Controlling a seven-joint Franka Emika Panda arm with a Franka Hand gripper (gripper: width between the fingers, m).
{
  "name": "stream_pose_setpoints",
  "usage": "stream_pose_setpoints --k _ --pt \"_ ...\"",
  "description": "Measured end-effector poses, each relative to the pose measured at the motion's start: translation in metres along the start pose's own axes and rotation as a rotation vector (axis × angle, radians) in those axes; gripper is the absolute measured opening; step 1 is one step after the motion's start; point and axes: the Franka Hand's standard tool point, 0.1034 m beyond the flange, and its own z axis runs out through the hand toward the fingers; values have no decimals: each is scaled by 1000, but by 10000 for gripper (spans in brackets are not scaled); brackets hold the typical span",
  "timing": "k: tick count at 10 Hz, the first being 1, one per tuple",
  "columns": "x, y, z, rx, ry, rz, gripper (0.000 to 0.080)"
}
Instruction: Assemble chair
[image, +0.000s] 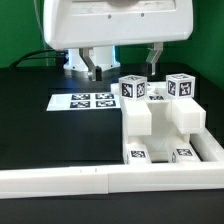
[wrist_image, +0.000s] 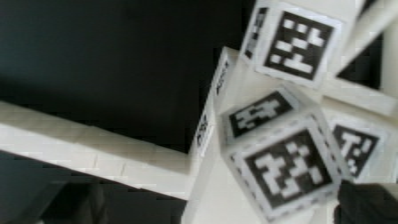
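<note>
The chair (image: 160, 118) is a blocky white assembly at the exterior view's right. Two tagged cubes (image: 133, 88) top its posts, and more tags show on its low front pieces. My gripper (image: 124, 64) hangs open just behind and above the left tagged cube, one dark finger (image: 94, 68) on each side, with nothing between them. The wrist view is blurred and close. It shows the chair's tagged white faces (wrist_image: 285, 150) on the frame's right side. My gripper (wrist_image: 214, 212) is only seen as dark fingertips (wrist_image: 365, 200) at the frame's corners.
The marker board (image: 85, 101) lies flat on the black table (image: 40, 130), left of the chair. A long white border rail (image: 90, 181) runs along the near edge and up the right side. It also crosses the wrist view (wrist_image: 89, 150).
</note>
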Motion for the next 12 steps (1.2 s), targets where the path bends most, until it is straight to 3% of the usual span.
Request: stream_pose_setpoints --k 3,10,12 --pt "2 -17 0 -5 9 -39 649" --pt "3 -17 -1 -4 9 -37 649" --pt "6 -25 -6 -2 16 -50 649"
